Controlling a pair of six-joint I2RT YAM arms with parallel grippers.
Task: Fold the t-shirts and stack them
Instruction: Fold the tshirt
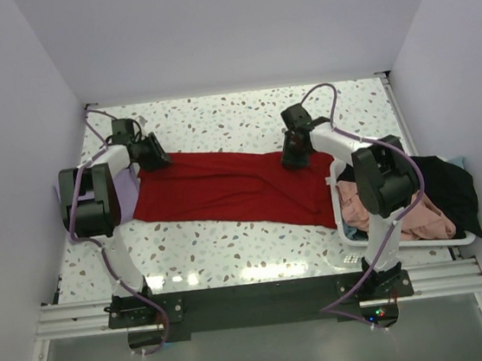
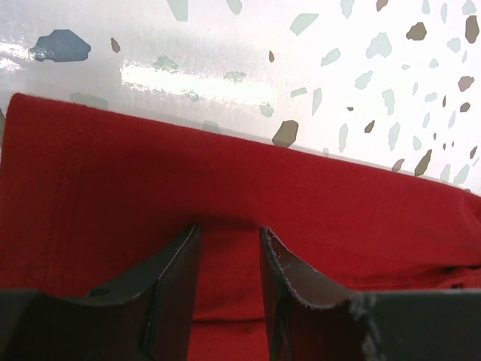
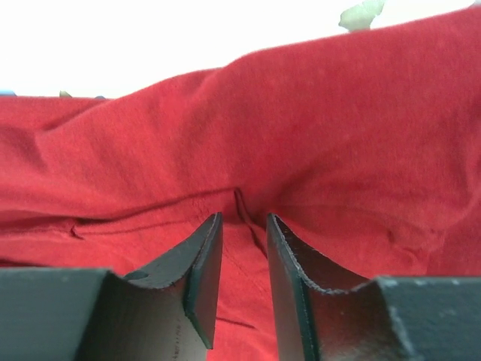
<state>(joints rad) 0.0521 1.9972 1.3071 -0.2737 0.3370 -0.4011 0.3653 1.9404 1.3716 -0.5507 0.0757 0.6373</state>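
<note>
A large bright red t-shirt lies spread across the table. My left gripper is down on its far left corner. In the left wrist view the jaws stand narrowly apart with red cloth between them. My right gripper is down on the shirt's far right part. In the right wrist view a raised ridge of red cloth runs in between its narrow jaws. A pale lavender t-shirt lies under the left arm. Salmon-pink and black shirts sit in the basket.
A white plastic basket stands at the right, beside the right arm, with the red shirt's right end touching it. Speckled tabletop shows behind and in front of the shirt. White walls close in on three sides.
</note>
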